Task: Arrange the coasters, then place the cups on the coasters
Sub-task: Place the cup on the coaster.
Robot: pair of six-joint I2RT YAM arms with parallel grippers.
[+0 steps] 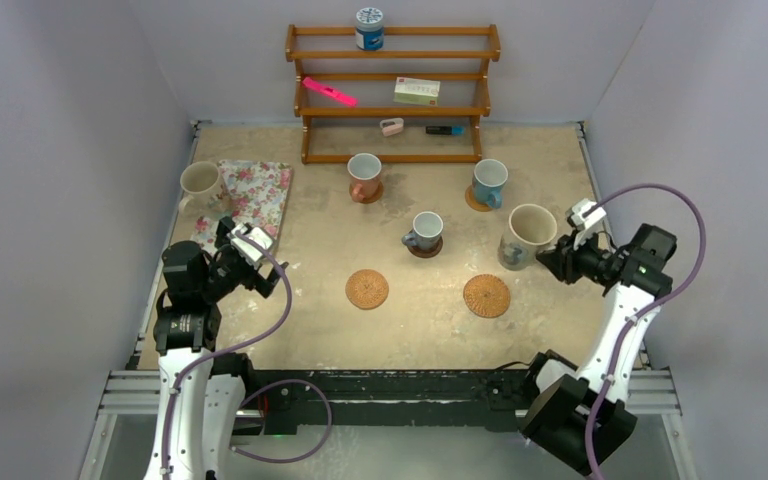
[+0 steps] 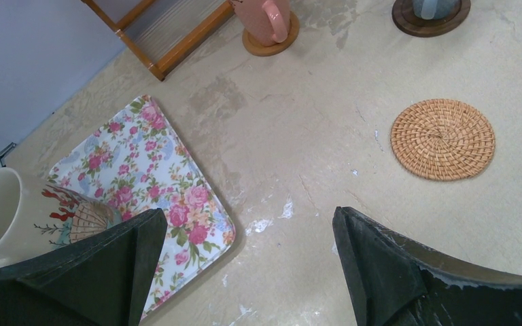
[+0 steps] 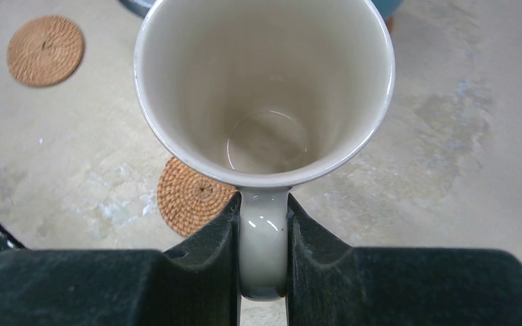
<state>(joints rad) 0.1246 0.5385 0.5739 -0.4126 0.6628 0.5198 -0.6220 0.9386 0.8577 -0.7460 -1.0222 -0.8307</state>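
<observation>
Two tan woven round coasters lie bare in the overhead view, the left woven coaster [image 1: 367, 289] and the right woven coaster [image 1: 486, 296], toward 6 o'clock on the beige bench [image 1: 410, 340]. At 1 o'clock from the right one, the right end effector [image 1: 553, 257] holds the large cream ceramic mug [image 1: 528, 237]. The left end effector [image 1: 268, 272] hangs at 9 o'clock.

Left wrist view: jaws spread wide, gripping nothing. The rectangular floral cloth mat [image 2: 143, 176] sits at 10 o'clock and the left woven coaster at 2 o'clock.

Right wrist view: the fingers [image 3: 204, 272] are clamped narrowly on the mug's handle. The right woven coaster shows partly behind the mug at 7 o'clock.
</observation>
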